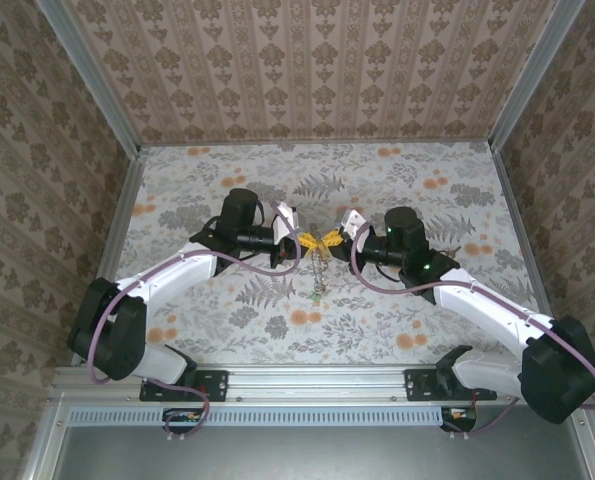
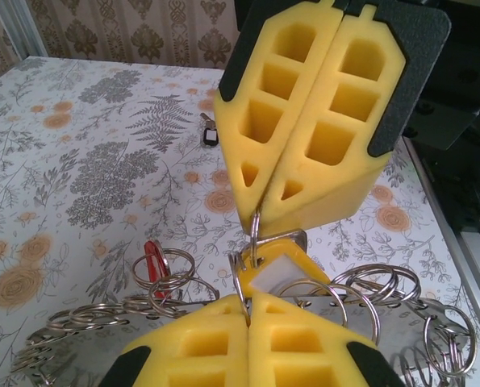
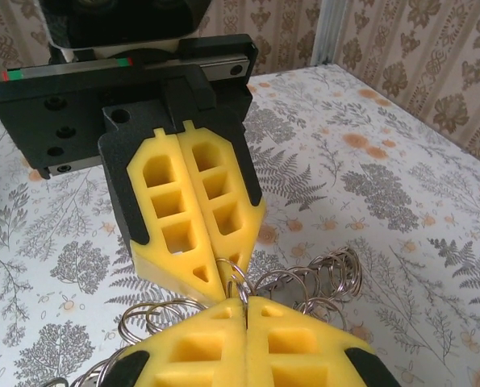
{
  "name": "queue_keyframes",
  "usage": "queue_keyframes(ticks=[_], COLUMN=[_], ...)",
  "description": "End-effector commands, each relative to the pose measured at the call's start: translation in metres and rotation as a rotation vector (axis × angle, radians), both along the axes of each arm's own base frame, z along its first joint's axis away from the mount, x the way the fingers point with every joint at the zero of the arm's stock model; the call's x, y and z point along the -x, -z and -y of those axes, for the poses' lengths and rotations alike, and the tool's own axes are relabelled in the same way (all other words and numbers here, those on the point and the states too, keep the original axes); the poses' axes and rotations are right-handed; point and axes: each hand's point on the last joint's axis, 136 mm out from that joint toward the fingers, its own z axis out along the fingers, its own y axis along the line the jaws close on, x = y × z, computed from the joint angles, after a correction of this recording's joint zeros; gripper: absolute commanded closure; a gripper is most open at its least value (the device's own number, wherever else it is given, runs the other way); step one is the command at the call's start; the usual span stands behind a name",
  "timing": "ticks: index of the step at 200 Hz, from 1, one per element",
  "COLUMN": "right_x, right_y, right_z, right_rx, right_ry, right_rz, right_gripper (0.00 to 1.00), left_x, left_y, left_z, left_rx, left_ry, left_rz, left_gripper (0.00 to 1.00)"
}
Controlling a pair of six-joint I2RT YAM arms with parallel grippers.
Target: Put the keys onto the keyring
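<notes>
Where the two grippers meet over the middle of the table (image 1: 227, 330), one keyring (image 2: 256, 232) is pinched from both sides. A tangle of further wire rings (image 2: 369, 294) is linked to it, too overlapped to be counted. One red-headed key (image 2: 152, 260) is seen among those rings, and one yellow-headed piece (image 2: 286, 270) is hung just under the keyring. One small dark-headed key (image 2: 210, 134) is laid apart on the table. The left gripper (image 2: 248, 302) and the right gripper (image 2: 260, 216) are both closed, tip to tip, each clamped on the keyring's wire. Both arms are bent at the elbow and reached inward, with the wrists turned to face each other. In the top view the rings are strung toward the near edge. Open tabletop is left on every side. The patterned walls (image 1: 307, 70) and the metal frame rails (image 1: 122, 220) are kept well apart from the grippers.
</notes>
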Motion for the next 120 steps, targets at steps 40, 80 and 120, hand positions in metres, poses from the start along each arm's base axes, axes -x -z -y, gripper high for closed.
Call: queue_keyframes(ticks=[40, 80, 120], right_x=[-0.017, -0.018, -0.018], right_y=[0.016, 0.029, 0.028], right_z=[0.016, 0.019, 0.031], right_rx=[0.056, 0.119, 0.166], right_ry=[0.125, 0.128, 0.162], right_rz=[-0.102, -0.122, -0.077], right_gripper=[0.96, 0.76, 0.73], left_x=[0.008, 0.004, 0.004], left_y=[-0.014, -0.007, -0.005], left_z=[0.005, 0.007, 0.007], left_rx=[0.053, 0.051, 0.049], left_ry=[0.072, 0.064, 0.062], left_rz=[0.049, 0.036, 0.035], left_gripper=[1.00, 1.00, 1.00])
